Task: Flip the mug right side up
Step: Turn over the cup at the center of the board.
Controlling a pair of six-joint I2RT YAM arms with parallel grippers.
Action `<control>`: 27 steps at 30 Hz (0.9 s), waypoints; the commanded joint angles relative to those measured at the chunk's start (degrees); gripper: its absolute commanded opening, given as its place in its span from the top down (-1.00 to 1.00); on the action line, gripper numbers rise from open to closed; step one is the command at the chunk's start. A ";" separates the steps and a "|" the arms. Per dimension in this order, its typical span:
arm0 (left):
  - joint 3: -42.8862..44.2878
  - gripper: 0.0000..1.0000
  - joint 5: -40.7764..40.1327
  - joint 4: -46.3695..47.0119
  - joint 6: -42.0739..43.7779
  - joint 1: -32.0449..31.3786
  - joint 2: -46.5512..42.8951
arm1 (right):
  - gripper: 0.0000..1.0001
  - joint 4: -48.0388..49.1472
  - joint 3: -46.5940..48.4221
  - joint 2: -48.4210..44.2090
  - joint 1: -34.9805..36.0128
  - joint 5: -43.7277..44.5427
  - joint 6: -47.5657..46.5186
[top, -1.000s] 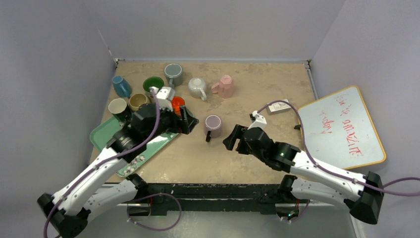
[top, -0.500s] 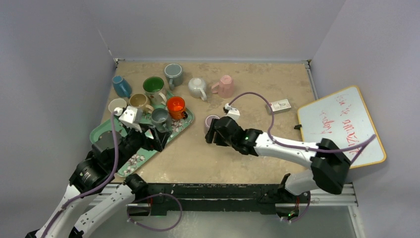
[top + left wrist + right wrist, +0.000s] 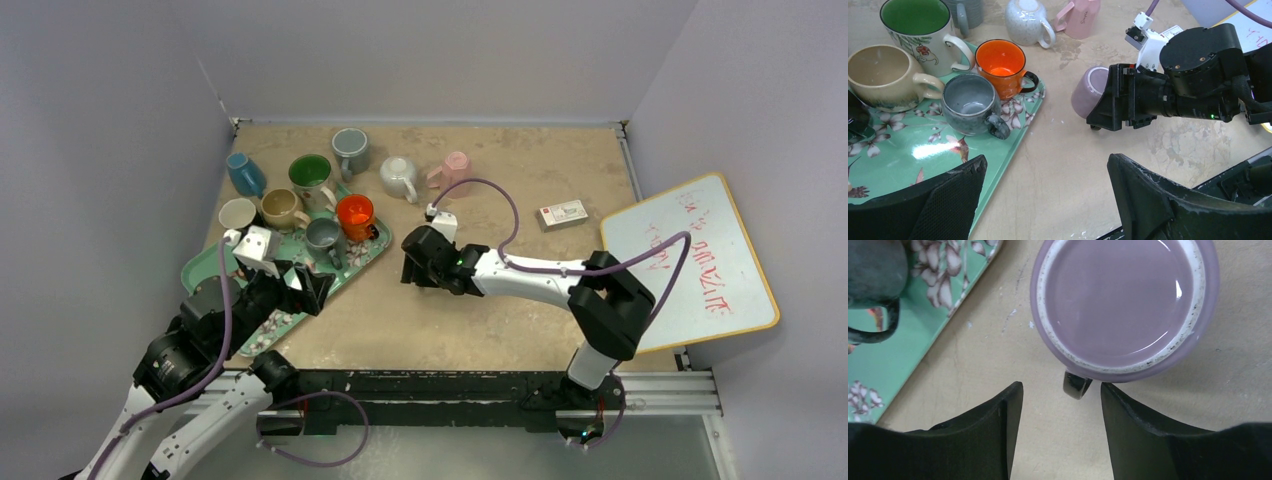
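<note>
Your lilac mug [image 3: 1125, 305] sits bottom up on the counter [image 3: 480, 330], with its pale foot ring facing the right wrist camera. It is just beside the right corner of the flowered green tray [image 3: 908, 160] and does not touch it. The mug's dark handle [image 3: 1077, 385] points toward your right claw [image 3: 1063, 430].

The right claw's fingers are spread. The handle lies in the gap between their tips, and you can see bare counter on either side of it, so nothing is pinched. From the left wrist view, the right claw [image 3: 1113, 100] is up against the mug [image 3: 1089, 91] and hides its right side.

Your left claw [image 3: 1048, 195] is spread wide with nothing between its fingers. It hangs over the near end of the tray, well apart from the lilac mug.

An orange mug [image 3: 1000, 60], a grey mug [image 3: 970, 102] and a beige mug [image 3: 880, 75] stand upright on the tray. A mug with a green inside [image 3: 918, 25] is at the tray's far edge.

Farther back on the counter are a speckled white mug [image 3: 1025, 22] and a pink mug [image 3: 1083, 17]. A blue mug [image 3: 245, 173] stands near the left wall.

To the right are a small box [image 3: 561, 213] and a whiteboard [image 3: 690, 265] with red writing on it.
</note>
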 commanded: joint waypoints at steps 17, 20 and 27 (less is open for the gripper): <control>-0.05 -0.79 -0.87 0.26 0.94 0.03 1.00 | 0.17 -7.67 -0.34 -3.20 -2.22 9.32 0.81; -0.17 -0.79 -0.62 0.31 0.85 0.03 0.85 | 0.17 -6.46 -0.28 -3.06 -2.16 8.15 0.83; -0.20 -0.79 -0.10 0.60 0.74 0.03 0.59 | 0.09 -8.36 2.41 -0.76 -2.21 9.07 1.48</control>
